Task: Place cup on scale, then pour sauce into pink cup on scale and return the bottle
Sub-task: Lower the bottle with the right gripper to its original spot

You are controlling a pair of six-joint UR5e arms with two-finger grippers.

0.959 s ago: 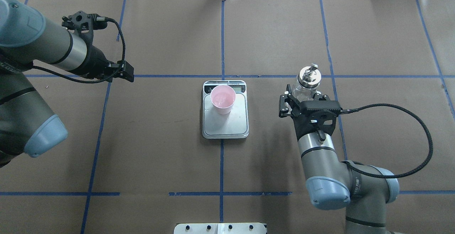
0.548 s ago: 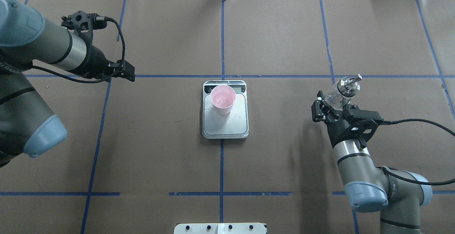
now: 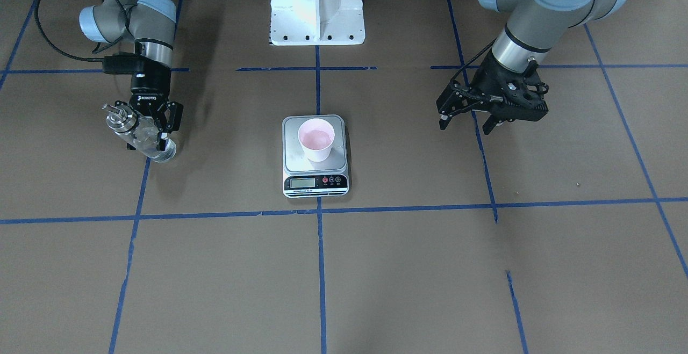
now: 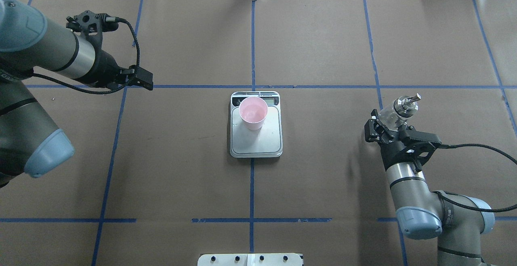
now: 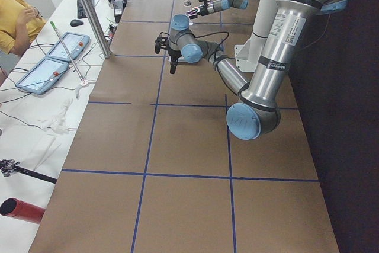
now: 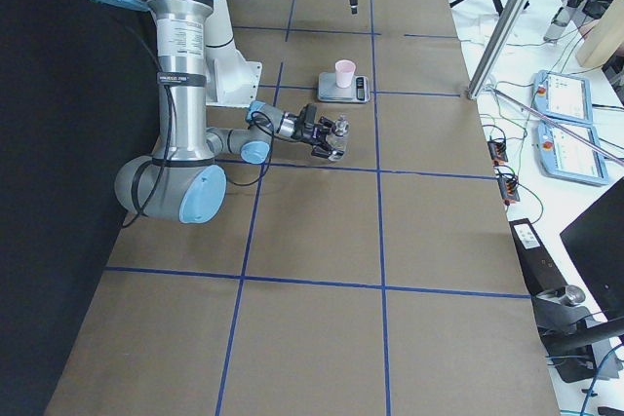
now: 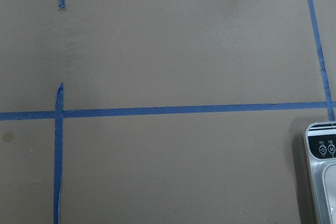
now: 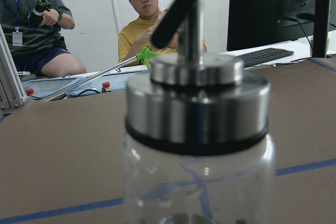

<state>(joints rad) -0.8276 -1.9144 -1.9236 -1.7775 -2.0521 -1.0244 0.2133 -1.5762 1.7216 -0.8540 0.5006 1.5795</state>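
A: Whereabouts of the pale pink tapered cup [image 4: 253, 114]?
B: Upright on the flat silver steel scale [image 4: 258, 141].
A: And claws?
B: At the right gripper [image 3: 148, 135], clenched on a tilted clear glass metal-capped bottle [image 4: 394, 112], well apart from the scale; at the left gripper [image 3: 464, 127], spread wide.

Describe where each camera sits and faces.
Front-facing: opposite robot, looking down; both arms, base.
Overhead: behind robot, looking down; both arms.
Exterior left: left end; left arm nearest.
Exterior right: right end; right arm nearest.
Left wrist: down at table; no arm.
Right wrist: at clear glass bottle; no arm.
Shared: first two show pink cup, silver scale.
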